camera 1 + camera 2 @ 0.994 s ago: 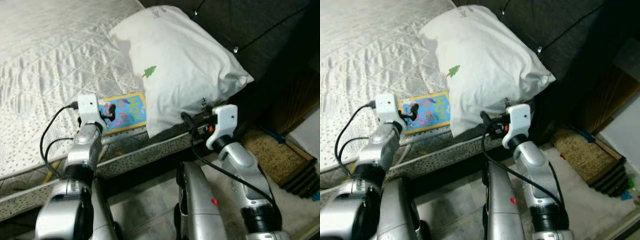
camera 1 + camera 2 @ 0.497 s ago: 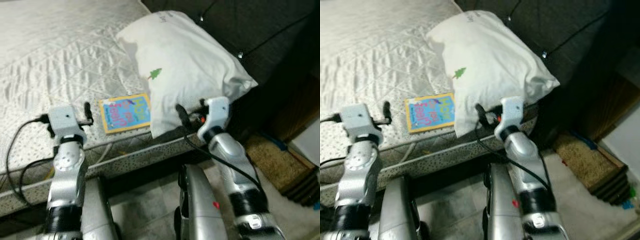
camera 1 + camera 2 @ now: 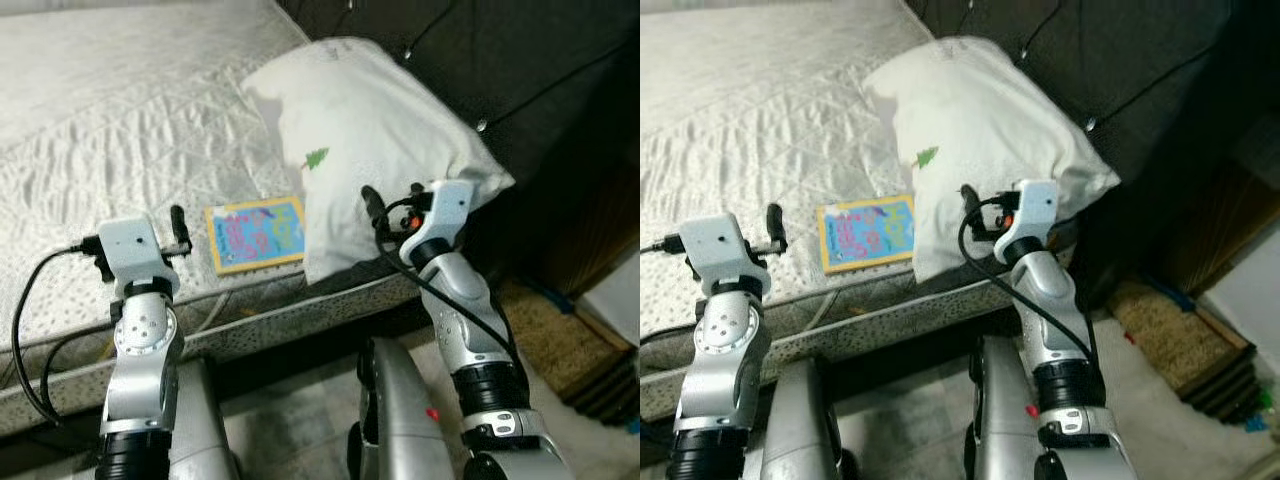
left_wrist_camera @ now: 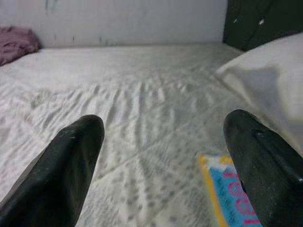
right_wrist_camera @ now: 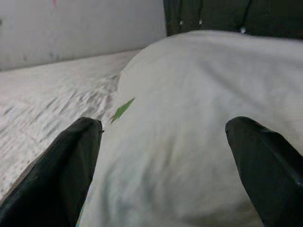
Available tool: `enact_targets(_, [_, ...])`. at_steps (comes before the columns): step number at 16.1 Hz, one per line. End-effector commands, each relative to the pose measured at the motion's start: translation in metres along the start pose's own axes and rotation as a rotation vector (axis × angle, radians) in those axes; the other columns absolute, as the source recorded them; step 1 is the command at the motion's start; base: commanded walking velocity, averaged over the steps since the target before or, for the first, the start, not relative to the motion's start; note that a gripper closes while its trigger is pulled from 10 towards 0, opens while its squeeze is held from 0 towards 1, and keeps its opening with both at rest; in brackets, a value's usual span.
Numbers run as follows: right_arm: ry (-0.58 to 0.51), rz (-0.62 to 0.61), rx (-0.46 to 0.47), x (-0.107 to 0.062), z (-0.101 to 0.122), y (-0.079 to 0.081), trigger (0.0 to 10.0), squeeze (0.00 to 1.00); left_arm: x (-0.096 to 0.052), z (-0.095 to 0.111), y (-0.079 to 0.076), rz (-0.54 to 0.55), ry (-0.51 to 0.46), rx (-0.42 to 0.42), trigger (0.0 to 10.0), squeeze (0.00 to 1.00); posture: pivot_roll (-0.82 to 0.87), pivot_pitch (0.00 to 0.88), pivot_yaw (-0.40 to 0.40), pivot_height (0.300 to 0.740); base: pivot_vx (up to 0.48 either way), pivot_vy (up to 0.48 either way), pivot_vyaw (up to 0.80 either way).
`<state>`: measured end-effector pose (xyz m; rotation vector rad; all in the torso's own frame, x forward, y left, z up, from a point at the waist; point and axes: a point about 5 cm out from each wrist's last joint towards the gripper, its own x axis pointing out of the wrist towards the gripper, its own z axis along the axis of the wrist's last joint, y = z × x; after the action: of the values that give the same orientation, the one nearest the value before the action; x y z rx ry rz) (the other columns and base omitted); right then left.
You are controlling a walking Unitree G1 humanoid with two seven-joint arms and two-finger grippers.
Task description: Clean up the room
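Note:
A white pillow [image 3: 370,140] with a small green tree print lies at the head of the bed. Beside it, near the mattress edge, lies a flat colourful book [image 3: 255,233] with a yellow border. My left gripper [image 4: 163,120] is open over the quilt, just left of the book [image 4: 232,189], holding nothing. The right gripper [image 5: 164,124] is open too, its fingers spread in front of the pillow's [image 5: 189,118] lower side, close to it; I cannot tell if they touch.
The bed's white quilted mattress [image 3: 100,120] stretches away to the left. A dark padded headboard [image 3: 510,60] stands behind the pillow. A brown woven mat [image 3: 545,300] lies on the floor at the right. A purple cloth [image 4: 16,40] sits at the bed's far side.
My left gripper has drawn back from over the book to its left. The right gripper has risen and moved in against the pillow's lower edge. The camera shifted a little.

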<state>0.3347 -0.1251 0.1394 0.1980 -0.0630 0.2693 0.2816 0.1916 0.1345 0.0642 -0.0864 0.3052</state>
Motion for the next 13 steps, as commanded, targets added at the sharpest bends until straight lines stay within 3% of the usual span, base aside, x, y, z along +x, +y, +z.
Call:
enact_targets(1, [-0.018, -0.021, 0.009, -0.002, 0.002, -0.002, 10.0, 0.0, 0.002, 0.006, -0.008, -0.047, -0.028, 0.018, 10.0, 0.0, -0.04, 0.0, -0.03, 0.569, 0.0, 0.0, 0.0])
enact_targets(5, [-0.012, -0.012, 0.014, 0.003, -0.001, 0.004, 10.0, 0.0, 0.003, 0.002, -0.009, -0.077, -0.021, -0.015, 10.0, 0.0, -0.02, 0.0, -0.051, 0.613, 0.0, 0.0, 0.0])
enact_targets(8, [0.014, -0.032, 0.013, 0.001, -0.011, 0.004, 10.0, 0.0, 0.002, -0.01, -0.007, -0.087, 0.012, 0.017, 10.0, 0.0, -0.03, 0.0, -0.053, 0.652, 0.0, 0.0, 0.0])
enact_targets(11, [0.01, -0.057, 0.022, 0.003, -0.012, 0.004, 10.0, 0.0, 0.006, -0.009, -0.019, -0.151, 0.028, -0.006, 10.0, 0.0, -0.04, 0.0, -0.016, 0.686, 0.0, 0.0, 0.0])
enact_targets(13, [-0.014, -0.063, -0.002, 0.005, -0.007, 0.004, 10.0, 0.0, 0.006, -0.008, -0.026, -0.198, -0.004, 0.059, 10.0, 0.0, -0.04, 0.0, -0.016, 0.705, 0.0, 0.0, 0.0])
